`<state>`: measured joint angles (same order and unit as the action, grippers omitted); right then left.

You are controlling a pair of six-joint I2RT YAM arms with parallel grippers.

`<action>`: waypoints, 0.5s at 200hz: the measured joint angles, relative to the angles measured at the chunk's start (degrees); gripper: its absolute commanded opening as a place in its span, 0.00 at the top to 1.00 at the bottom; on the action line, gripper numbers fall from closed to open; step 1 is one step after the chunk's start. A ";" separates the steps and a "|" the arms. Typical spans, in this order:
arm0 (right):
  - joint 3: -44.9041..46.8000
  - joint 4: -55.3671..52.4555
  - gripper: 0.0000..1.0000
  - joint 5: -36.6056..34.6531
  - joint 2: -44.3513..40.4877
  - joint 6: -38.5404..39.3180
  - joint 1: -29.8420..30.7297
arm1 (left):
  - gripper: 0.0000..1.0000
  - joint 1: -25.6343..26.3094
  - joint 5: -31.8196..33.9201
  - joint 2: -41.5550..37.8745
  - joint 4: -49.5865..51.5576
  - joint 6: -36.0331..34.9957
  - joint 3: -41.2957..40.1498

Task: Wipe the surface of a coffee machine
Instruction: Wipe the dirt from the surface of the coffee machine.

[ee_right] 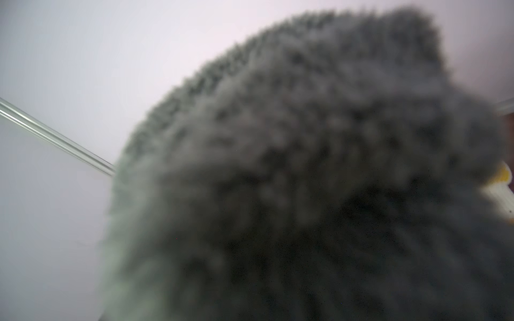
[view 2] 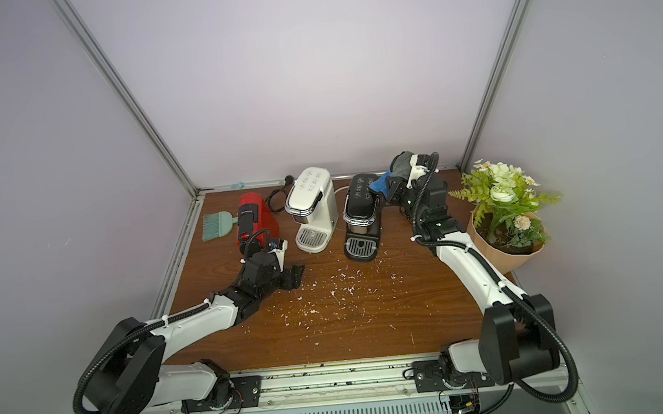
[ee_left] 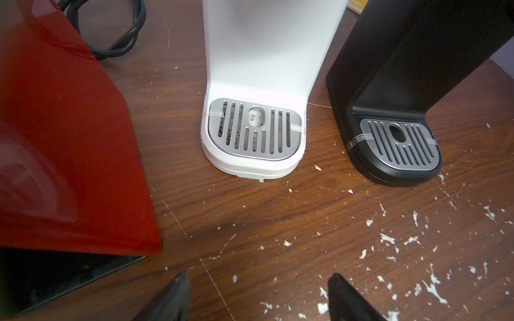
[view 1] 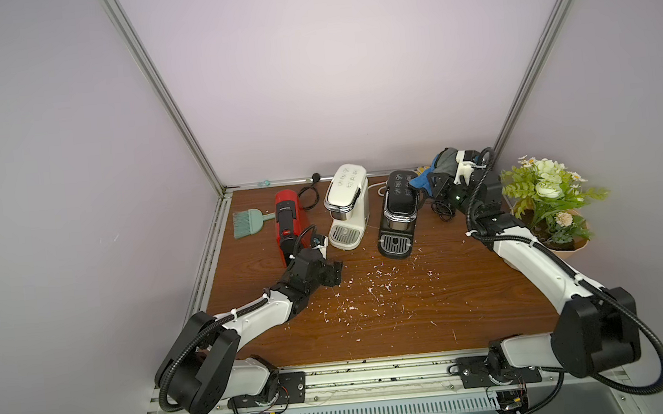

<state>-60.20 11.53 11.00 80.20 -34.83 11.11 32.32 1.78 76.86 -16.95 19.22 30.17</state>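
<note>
Three coffee machines stand in a row at the back of the table: a red one, a white one and a black one. My right gripper is raised beside the black machine's top, shut on a blue and grey cloth. The cloth's blue end touches that machine's top right corner. In the right wrist view the cloth fills the picture and hides the fingers. My left gripper hovers low over the table in front of the white machine, open and empty, with the red machine close beside it.
A green hand brush lies at the back left. Black power cords coil behind the red machine. A potted plant stands at the right edge beside my right arm. White crumbs are scattered over the wooden table.
</note>
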 measured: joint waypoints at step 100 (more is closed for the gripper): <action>3.10 2.27 0.79 2.64 16.70 1.42 -2.21 | 0.21 0.00 0.02 -0.48 0.02 0.00 0.00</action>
<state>-57.10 13.80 13.65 96.90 -33.41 8.91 32.32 1.80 76.38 -16.93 19.22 30.17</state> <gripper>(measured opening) 0.215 0.791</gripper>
